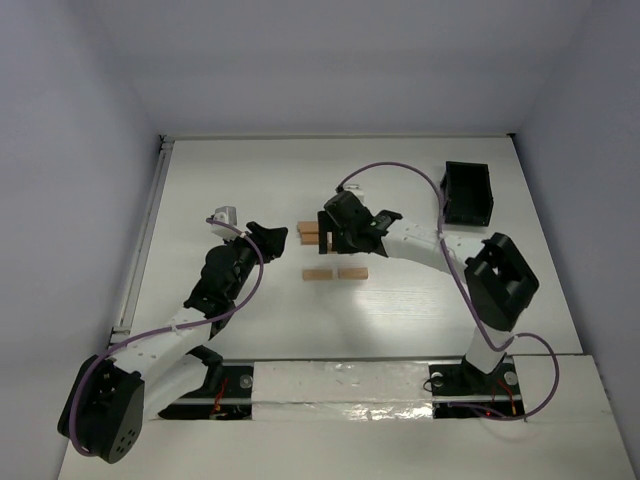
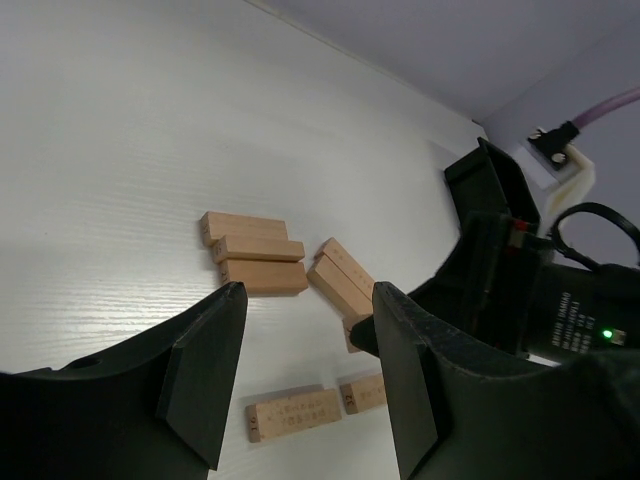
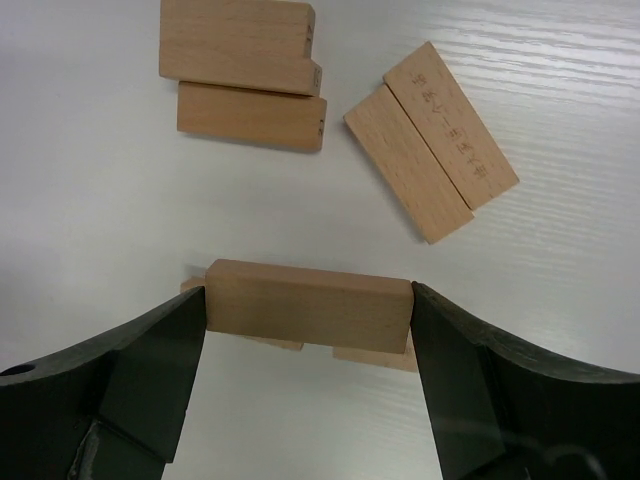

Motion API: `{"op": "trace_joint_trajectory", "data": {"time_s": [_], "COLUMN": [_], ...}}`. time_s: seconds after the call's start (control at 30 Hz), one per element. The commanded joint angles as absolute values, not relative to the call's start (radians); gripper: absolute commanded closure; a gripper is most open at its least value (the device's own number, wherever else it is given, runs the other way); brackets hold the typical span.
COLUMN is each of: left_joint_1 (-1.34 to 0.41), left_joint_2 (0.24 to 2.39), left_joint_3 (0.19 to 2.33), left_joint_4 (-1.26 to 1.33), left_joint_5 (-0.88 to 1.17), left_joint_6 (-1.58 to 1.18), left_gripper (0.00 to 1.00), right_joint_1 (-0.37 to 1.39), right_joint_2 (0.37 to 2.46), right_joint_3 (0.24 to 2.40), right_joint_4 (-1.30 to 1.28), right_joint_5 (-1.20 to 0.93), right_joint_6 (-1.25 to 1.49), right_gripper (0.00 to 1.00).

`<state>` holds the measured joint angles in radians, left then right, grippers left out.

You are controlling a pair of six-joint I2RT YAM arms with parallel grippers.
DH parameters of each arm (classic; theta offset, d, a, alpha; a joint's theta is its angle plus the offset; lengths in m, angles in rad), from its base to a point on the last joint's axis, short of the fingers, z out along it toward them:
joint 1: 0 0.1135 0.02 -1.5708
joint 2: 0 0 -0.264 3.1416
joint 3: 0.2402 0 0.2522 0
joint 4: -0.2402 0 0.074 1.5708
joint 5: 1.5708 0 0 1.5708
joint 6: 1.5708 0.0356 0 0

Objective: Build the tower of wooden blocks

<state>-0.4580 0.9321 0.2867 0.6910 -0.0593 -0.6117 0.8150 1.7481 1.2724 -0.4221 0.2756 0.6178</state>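
— Well, how far along?
— Barely begun. Left gripper (image 1: 268, 236) hung open left of the base pair (image 1: 335, 273). Right gripper (image 3: 308, 322) clamped one wood block (image 3: 300, 300) above that pair. Spare blocks (image 2: 255, 255) lay loose beyond it.

The wooden blocks (image 2: 255, 255) are smooth and matt, some faintly stamped. The white counter (image 2: 100, 150) shows fine streaked grain and a soft sheen. The left end effector (image 2: 305, 370) and right end effector (image 3: 308, 310) are matt black plastic; the edge tape (image 1: 340, 408) is crinkled silver foil.
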Motion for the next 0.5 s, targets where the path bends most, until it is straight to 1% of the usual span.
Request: {"op": "trace_joint_trajectory", "data": {"time_s": [0.0, 0.27, 0.47], "left_joint_1": [-0.454, -0.454, -0.454], "left_joint_2": [0.923, 0.934, 0.943], "left_joint_3": [0.322, 0.324, 0.325], "left_joint_4": [0.736, 0.742, 0.742], "left_joint_5": [-0.048, -0.038, -0.037], "left_joint_6": [-0.609, -0.611, -0.611], "left_gripper": [0.5, 0.5, 0.5], "right_joint_1": [0.799, 0.753, 0.709], "right_joint_2": [1.807, 1.913, 1.945], "right_joint_3": [1.339, 1.376, 1.362], "right_joint_4": [-0.362, -0.324, -0.301], "right_joint_5": [0.204, 0.114, 0.098], "right_joint_6": [0.572, 0.565, 0.563], "right_gripper": [0.16, 0.16, 0.17]}}
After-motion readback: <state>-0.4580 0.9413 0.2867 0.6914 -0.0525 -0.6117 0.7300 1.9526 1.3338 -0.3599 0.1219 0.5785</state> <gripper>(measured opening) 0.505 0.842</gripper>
